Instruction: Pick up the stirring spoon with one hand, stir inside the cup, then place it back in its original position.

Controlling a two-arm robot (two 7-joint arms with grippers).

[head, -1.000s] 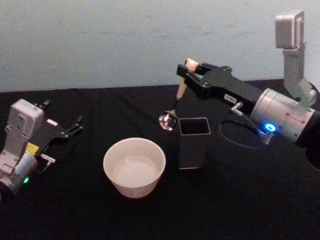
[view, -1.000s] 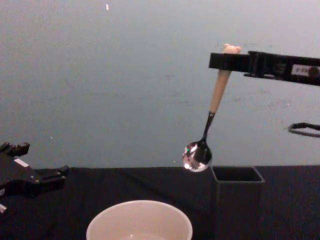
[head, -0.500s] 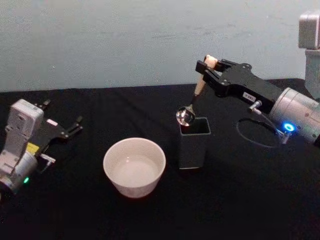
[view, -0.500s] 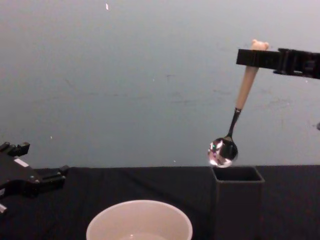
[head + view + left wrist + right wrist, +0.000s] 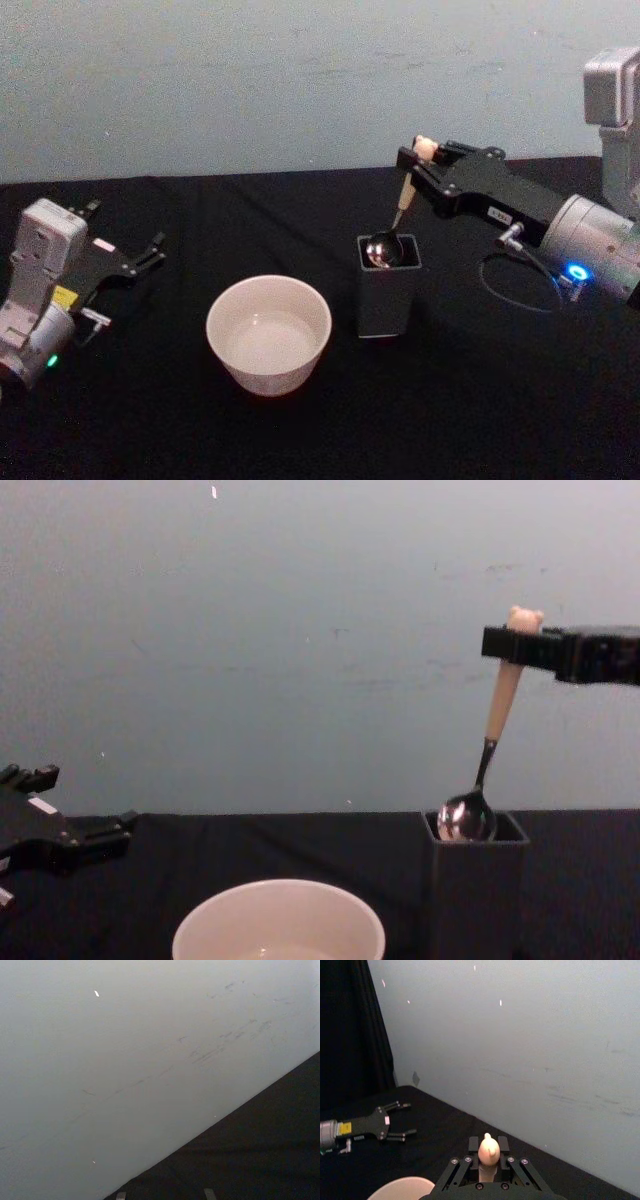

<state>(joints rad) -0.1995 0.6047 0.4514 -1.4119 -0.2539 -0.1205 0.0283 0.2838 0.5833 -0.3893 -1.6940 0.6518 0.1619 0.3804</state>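
Spoon bowl at the mouth of the holder

From the left we see our left gripper [image 5: 150,252] held still above the black cloth, fingers parted and empty; then the round, smooth cream cup [image 5: 268,333]; then the matte dark square holder [image 5: 386,287], where the stirring spoon [image 5: 486,761] hangs tilted, shiny bowl just inside the rim; our right gripper [image 5: 512,646] is clamped on the cream handle under the bear head. We judge it light, stiff and slippery on the thin metal stem, so the thicker handle is the place to hold

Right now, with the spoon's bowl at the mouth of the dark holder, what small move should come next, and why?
Probably lower straight down: the right claw grips the stirring spoon near its bear top, and its bowl sits just inside the holder rim, not yet seated. Release should wait.
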